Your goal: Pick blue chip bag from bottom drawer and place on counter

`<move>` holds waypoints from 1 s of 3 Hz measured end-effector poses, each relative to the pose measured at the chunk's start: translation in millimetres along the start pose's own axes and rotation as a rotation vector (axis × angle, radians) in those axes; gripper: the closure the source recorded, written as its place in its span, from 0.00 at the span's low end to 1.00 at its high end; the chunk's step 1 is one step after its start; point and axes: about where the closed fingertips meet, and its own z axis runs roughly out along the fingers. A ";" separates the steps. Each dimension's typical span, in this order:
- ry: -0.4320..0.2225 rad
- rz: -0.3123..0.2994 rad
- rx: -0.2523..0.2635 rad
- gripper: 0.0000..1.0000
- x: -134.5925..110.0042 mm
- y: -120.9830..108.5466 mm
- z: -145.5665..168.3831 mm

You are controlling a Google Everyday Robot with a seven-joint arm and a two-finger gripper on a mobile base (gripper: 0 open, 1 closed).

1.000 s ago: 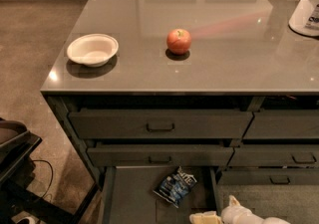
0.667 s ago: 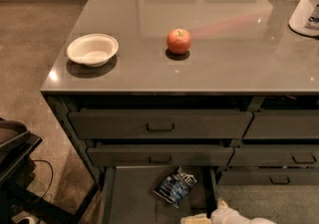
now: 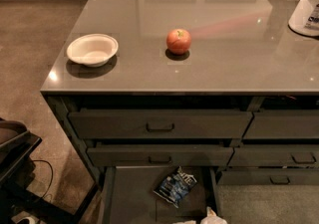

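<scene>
- A brown speckled floor [image 3: 35, 44] surrounds a dark grey drawer cabinet topped by the counter [image 3: 224, 68], a glossy grey-brown slab that reflects the ceiling lights.
- The blue chip bag [image 3: 175, 186] lies flat and tilted on the floor of the bottom drawer [image 3: 132, 195], towards its right side and near the drawer's back.
- The bottom drawer is pulled out, and its grey floor is bare to the left of the bag.
- The gripper [image 3: 209, 217] shows only as pale parts at the lower edge of the view, just below and to the right of the bag and apart from it; whether it is open or closed cannot be told.
- Above the open drawer sit two closed drawers with dark handles, the middle drawer [image 3: 159, 156] and the top drawer [image 3: 159, 124].
- More closed drawers [image 3: 291, 158] stand to the right.
- On the counter a red-orange apple [image 3: 178, 41] stands near the middle.
- A white bowl [image 3: 92, 50] sits near the left front corner, well apart from the apple.
- A white container [image 3: 306, 6] is cut off by the right edge.
- Dark equipment [image 3: 15, 168] with a cable stands on the floor at lower left.
</scene>
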 end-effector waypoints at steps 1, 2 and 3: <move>-0.018 0.027 0.029 0.00 5.1 -3.4 1.6; -0.109 0.026 0.072 0.00 -0.7 -18.3 20.7; -0.197 0.076 0.052 0.00 10.8 -17.0 66.9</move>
